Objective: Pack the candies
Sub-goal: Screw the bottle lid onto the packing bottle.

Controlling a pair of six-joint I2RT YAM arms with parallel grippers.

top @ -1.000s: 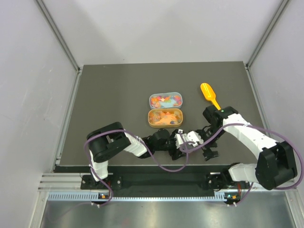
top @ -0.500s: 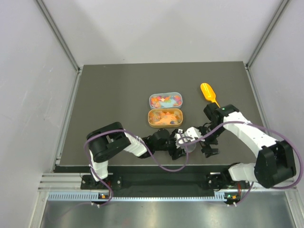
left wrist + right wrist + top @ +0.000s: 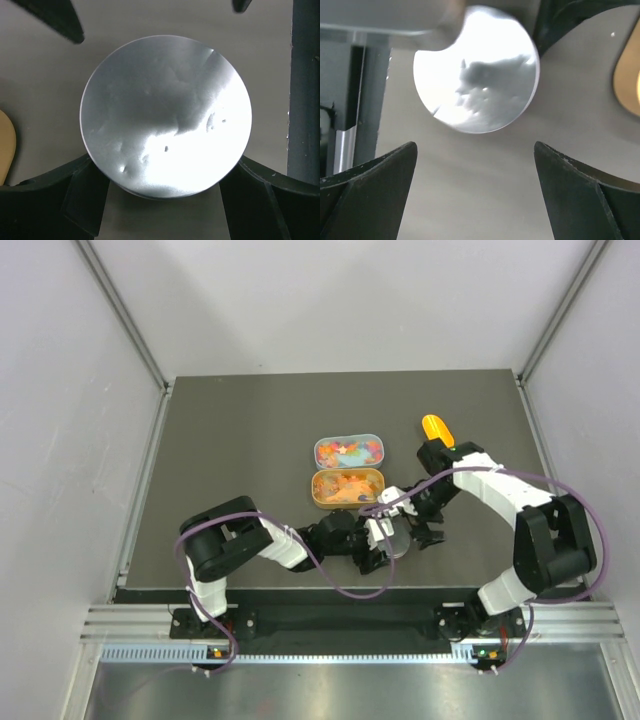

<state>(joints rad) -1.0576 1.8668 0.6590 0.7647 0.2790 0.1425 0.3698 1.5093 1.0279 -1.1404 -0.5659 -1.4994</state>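
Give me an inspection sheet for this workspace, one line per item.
Surface: dark grey table, flat.
Job's things: candies lie in two open tins, a blue-rimmed tin and, just nearer the arms, a gold tin.
Clutter: orange scoop at the far right, only its bowl showing; round silver disc near the gold tin.
Grippers: left gripper closed against the disc's sides; right gripper open, empty, beside the disc.
Cables: purple cables loop from both arms, one sagging past the table's near edge.
Surroundings: pale walls on three sides; metal rail in front.
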